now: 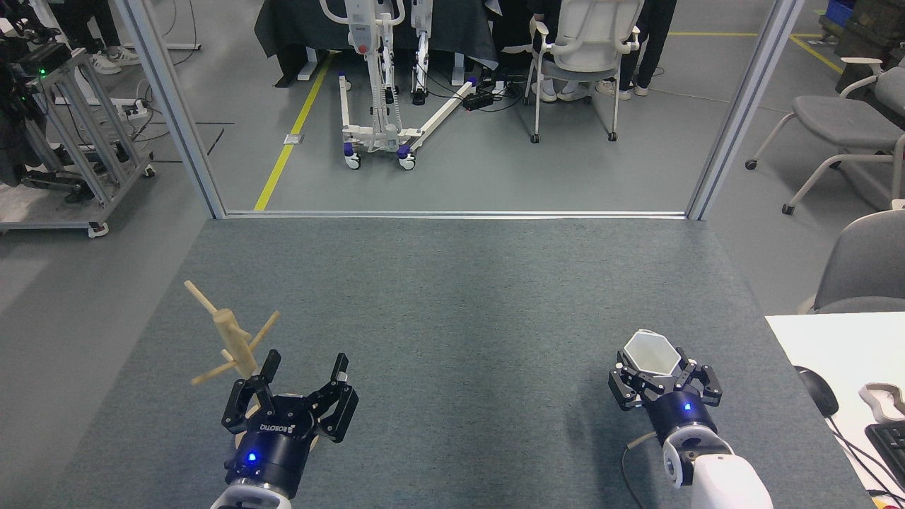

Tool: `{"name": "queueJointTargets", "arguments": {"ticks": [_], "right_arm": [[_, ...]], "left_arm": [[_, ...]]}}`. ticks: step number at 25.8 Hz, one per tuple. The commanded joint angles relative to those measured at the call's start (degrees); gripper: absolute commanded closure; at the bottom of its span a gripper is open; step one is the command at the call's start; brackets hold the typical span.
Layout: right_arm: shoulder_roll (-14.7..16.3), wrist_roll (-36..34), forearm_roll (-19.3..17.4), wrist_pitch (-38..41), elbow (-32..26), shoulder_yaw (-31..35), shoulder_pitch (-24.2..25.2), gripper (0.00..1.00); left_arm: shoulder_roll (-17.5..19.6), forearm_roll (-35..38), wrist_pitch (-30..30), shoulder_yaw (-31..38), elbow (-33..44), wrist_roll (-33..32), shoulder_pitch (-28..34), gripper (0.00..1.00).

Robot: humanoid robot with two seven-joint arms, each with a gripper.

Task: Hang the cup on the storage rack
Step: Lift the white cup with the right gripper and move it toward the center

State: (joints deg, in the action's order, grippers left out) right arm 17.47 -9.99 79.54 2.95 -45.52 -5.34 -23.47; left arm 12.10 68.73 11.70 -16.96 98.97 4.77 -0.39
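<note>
Head view: right gripper near the desk's front right corner, jaws closed around the white cup, rim up. Left gripper near the front left, jaws wide, empty. Rack upright just beside it, toward the left edge.

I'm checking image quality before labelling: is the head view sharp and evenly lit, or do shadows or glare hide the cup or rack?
Head view: sharp and evenly lit, shadows soft; the cup is bright white but its rim stays readable; the storage rack is crisp, its base hidden behind the left gripper.
</note>
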Motion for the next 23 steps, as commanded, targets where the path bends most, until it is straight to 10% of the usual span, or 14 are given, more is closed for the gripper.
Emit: {"name": "queueJointTargets", "arguments": {"ticks": [1,12,23], "right_arm": [[0.02,0.06,-0.09,0.12,0.00,-0.19,0.00,0.11],[0.19,2.52,-0.17,0.74,-2.11,-0.19,0.61,0.97],[0.28,25.46,-0.09,2.85,-33.40,-0.72,3.43,1.00]], "left_arm": [[0.03,0.00,-0.01,0.00,0.00,-0.02,0.03,0.00],[0.11,0.00,-0.09,0.00,0.00,-0.02,-0.05,0.00],[0.03,-0.09,-0.09,0.00,-0.09,-0.02,-0.14,0.00]]}}
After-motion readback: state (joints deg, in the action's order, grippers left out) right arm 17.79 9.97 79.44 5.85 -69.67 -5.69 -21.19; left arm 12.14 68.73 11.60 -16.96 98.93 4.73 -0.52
